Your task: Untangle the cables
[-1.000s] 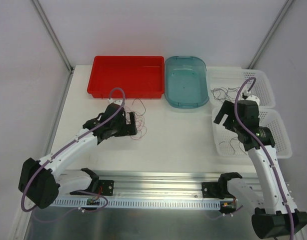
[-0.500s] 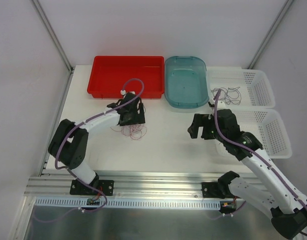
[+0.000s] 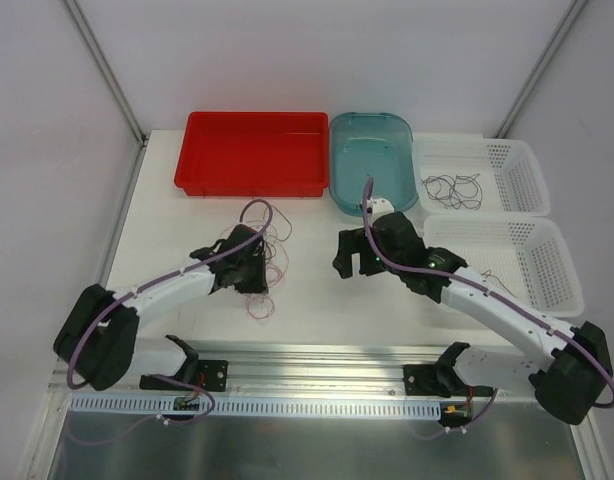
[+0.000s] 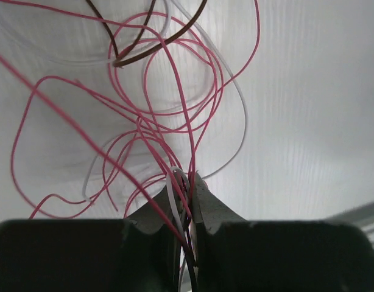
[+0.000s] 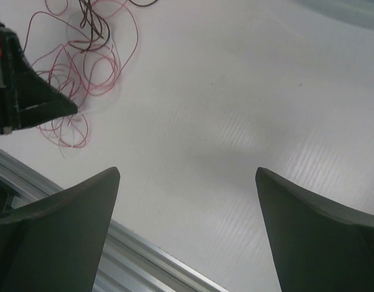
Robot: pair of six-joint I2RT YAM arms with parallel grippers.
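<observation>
The cables [image 3: 273, 262] lie as a loose tangle of thin red, white and dark strands on the white table, left of centre. My left gripper [image 3: 254, 272] sits on the tangle's near side. In the left wrist view it [image 4: 190, 182] is shut on a bundle of red, white and black strands, and the red loops [image 4: 169, 103] fan out ahead of it. My right gripper [image 3: 349, 258] hovers open right of the tangle, with nothing between its fingers [image 5: 187, 173]. In the right wrist view the tangle [image 5: 83, 67] lies at the upper left, beside the left gripper's dark body [image 5: 28, 100].
A red tray [image 3: 252, 185] and a blue tub [image 3: 372, 205] stand at the back. Two white baskets sit at the right: the far one [image 3: 527, 160] holds dark cables [image 3: 452, 187], the near one [image 3: 562, 270] a thin strand. An aluminium rail [image 3: 317, 365] runs along the near edge.
My left gripper has shut on strands of the tangle and drawn back toward the near edge. My right arm has swung left from the baskets to the table's middle, still open.
</observation>
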